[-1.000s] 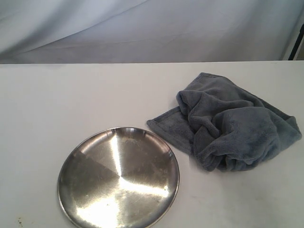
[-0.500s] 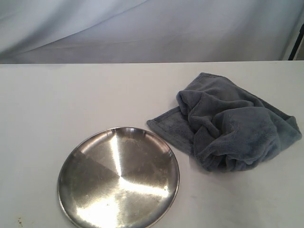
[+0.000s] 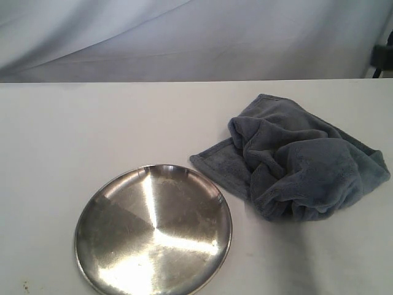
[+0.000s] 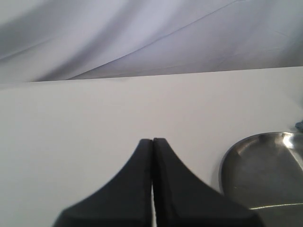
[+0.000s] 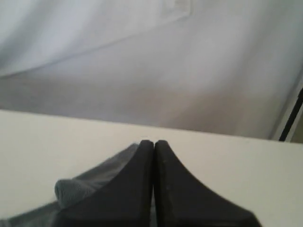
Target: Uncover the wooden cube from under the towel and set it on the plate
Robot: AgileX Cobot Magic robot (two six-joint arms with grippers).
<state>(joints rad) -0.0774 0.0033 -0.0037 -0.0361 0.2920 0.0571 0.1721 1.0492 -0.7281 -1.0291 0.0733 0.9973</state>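
Wooden cube: not visible in any view. The only candidate cover is the towel (image 3: 301, 160), which is heaped high enough to hide something, but I can't tell what's under it.

Towel: plush blue-grey, crumpled into a lumpy mound with deep folds, sitting at about 3 o'clock on the desk (image 3: 92, 129) in the exterior view. One flat corner with a stitched hem sticks out toward 9 o'clock. The rest is bunched up, thickest at its 5 o'clock side.

Plate (image 3: 153, 230): round, shallow stainless steel with a low rim and a scuffed surface showing bright radial glare streaks. It sits at 7 o'clock on the desk with nothing on it. The towel is at 2 o'clock from the plate, and its hemmed edge lies just beside the rim with a thin strip of desk between them.

Left claw (image 4: 152, 142): closed, black fingers pressed flush tip to tip, gripping nothing, above bare desk. The plate (image 4: 265, 170) edge shows in its view.

Right claw (image 5: 154, 143): also closed with the fingers together and empty. A towel (image 5: 71, 189) fold shows just past the fingers. It isn't touching the towel.

A grey backdrop cloth (image 3: 184, 37) hangs behind the desk. There is a dark shape (image 3: 384, 55) at the 2 o'clock frame edge that I can't identify.
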